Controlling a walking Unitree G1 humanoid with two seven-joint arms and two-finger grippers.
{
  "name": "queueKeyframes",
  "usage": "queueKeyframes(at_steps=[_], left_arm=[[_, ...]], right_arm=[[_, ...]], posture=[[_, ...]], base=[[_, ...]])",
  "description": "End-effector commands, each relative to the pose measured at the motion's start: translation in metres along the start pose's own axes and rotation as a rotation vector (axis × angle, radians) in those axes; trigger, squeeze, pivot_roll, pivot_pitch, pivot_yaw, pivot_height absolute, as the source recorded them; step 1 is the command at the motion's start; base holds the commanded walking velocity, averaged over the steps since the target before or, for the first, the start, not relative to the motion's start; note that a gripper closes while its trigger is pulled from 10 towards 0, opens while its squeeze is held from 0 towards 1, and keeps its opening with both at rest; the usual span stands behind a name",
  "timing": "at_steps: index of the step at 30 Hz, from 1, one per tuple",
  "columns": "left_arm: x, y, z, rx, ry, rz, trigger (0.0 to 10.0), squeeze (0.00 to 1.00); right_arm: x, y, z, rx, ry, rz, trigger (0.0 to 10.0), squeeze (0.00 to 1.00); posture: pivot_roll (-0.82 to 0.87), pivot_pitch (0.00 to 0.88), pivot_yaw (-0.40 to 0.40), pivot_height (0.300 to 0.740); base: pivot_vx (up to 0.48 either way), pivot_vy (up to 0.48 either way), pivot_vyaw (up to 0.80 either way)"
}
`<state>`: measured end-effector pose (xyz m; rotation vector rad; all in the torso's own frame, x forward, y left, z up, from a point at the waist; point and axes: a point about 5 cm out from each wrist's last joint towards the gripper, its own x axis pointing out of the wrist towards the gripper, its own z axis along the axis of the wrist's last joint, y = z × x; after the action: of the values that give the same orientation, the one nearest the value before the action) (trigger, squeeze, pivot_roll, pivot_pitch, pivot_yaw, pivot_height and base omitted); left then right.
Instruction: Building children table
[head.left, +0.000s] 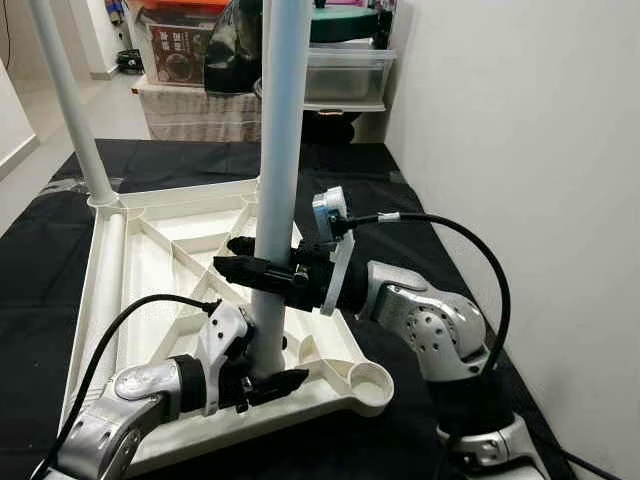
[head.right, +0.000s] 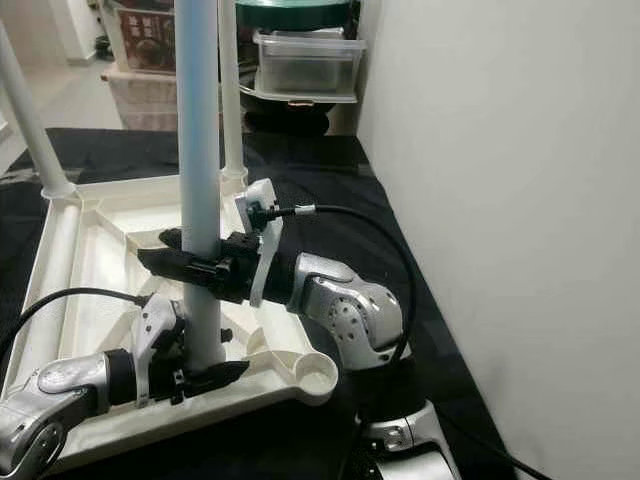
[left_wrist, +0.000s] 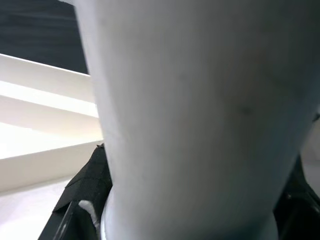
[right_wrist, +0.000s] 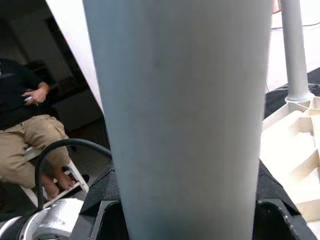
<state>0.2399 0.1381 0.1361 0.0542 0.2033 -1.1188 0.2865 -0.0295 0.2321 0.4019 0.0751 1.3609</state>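
Observation:
A white children's table top (head.left: 160, 260) lies upside down on a black cloth. A pale table leg (head.left: 280, 120) is held upright near its front edge. My right gripper (head.left: 262, 270) is shut on this leg about a third of the way up, reaching in from the right. My left gripper (head.left: 262, 380) is shut on the same leg at its base. The leg (left_wrist: 200, 110) looms close in the left wrist view, and the leg (right_wrist: 185, 110) does too in the right wrist view. Another leg (head.left: 70, 100) stands in the far left corner.
An open round socket (head.left: 367, 380) sits at the table top's near right corner. A pale wall (head.left: 520, 150) runs close along the right. Storage boxes (head.left: 345, 75) stand at the back. A person (right_wrist: 25, 125) sits on a chair to the side.

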Motion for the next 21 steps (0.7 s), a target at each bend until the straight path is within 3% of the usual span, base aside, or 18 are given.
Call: queueKeyframes(at_steps=[1, 2, 4, 5, 9, 11, 13, 14, 16, 17, 18, 19, 20, 21], left_arm=[[0.002, -0.004, 0.002, 0.044, 0.006, -0.031, 10.0, 0.00], [0.002, -0.004, 0.002, 0.050, 0.007, -0.035, 10.0, 0.17], [0.002, -0.002, 0.003, 0.072, -0.002, -0.020, 10.0, 0.17], [0.002, 0.000, 0.003, 0.087, -0.014, 0.001, 10.0, 1.00], [0.000, 0.012, 0.008, 0.089, -0.063, 0.106, 10.0, 1.00], [0.000, 0.012, 0.008, 0.089, -0.063, 0.106, 10.0, 1.00], [-0.006, 0.018, 0.013, 0.079, -0.113, 0.184, 10.0, 1.00], [-0.006, 0.018, 0.013, 0.079, -0.113, 0.184, 10.0, 1.00], [-0.013, 0.022, 0.020, 0.044, -0.185, 0.274, 10.0, 1.00], [-0.013, 0.022, 0.020, 0.044, -0.185, 0.274, 10.0, 1.00], [-0.020, 0.025, 0.025, 0.023, -0.237, 0.369, 10.0, 1.00], [-0.020, 0.025, 0.025, 0.023, -0.237, 0.369, 10.0, 1.00], [-0.026, 0.027, 0.027, -0.001, -0.277, 0.429, 10.0, 1.00], [-0.026, 0.027, 0.027, -0.001, -0.277, 0.429, 10.0, 1.00]], right_arm=[[0.001, 0.005, -0.001, 0.040, -0.026, 0.031, 0.0, 0.00], [0.001, 0.005, -0.001, 0.043, -0.026, 0.033, 0.0, 0.00], [0.001, 0.006, -0.002, 0.045, -0.026, 0.034, 0.0, 0.00], [0.001, 0.006, -0.002, 0.048, -0.027, 0.033, 0.0, 0.00], [-0.001, 0.003, 0.002, 0.044, -0.049, -0.003, 0.0, 0.00], [-0.001, 0.003, 0.002, 0.044, -0.049, -0.003, 0.0, 0.00], [-0.009, -0.012, 0.013, 0.003, -0.095, -0.120, 0.0, 0.00], [-0.009, -0.012, 0.013, 0.003, -0.095, -0.120, 0.0, 0.00], [-0.020, -0.030, 0.025, -0.046, -0.143, -0.282, 0.0, 0.00], [-0.020, -0.030, 0.025, -0.046, -0.143, -0.282, 0.0, 0.00], [-0.034, -0.049, 0.036, -0.126, -0.174, -0.464, 0.0, 0.00], [-0.034, -0.049, 0.036, -0.126, -0.174, -0.464, 0.0, 0.00], [-0.046, -0.059, 0.046, -0.178, -0.203, -0.583, 0.0, 0.00], [-0.046, -0.059, 0.046, -0.178, -0.203, -0.583, 0.0, 0.00]], posture=[[0.00, 0.000, -0.064, 0.740], [0.00, 0.000, -0.064, 0.740], [0.00, 0.000, -0.063, 0.740], [0.00, 0.000, -0.063, 0.740], [0.00, 0.000, -0.069, 0.740], [0.00, 0.000, -0.069, 0.740], [0.00, 0.000, -0.074, 0.740], [0.00, 0.000, -0.074, 0.740], [0.00, 0.000, -0.075, 0.740], [0.00, 0.000, -0.075, 0.740], [0.01, 0.000, -0.078, 0.740], [0.01, 0.000, -0.078, 0.740], [0.01, 0.000, -0.082, 0.740], [0.01, 0.000, -0.082, 0.740]], base=[[0.000, 0.000, 0.00], [0.000, 0.000, 0.00], [0.000, 0.000, 0.00], [0.000, 0.000, 0.00], [0.000, 0.000, 0.00], [0.000, 0.000, 0.00], [0.000, 0.000, 0.00], [0.000, 0.000, 0.00], [0.000, 0.000, 0.00], [0.000, 0.000, 0.00], [0.000, 0.000, 0.00], [0.000, 0.000, 0.00], [0.000, 0.000, 0.00], [0.000, 0.000, 0.00]])
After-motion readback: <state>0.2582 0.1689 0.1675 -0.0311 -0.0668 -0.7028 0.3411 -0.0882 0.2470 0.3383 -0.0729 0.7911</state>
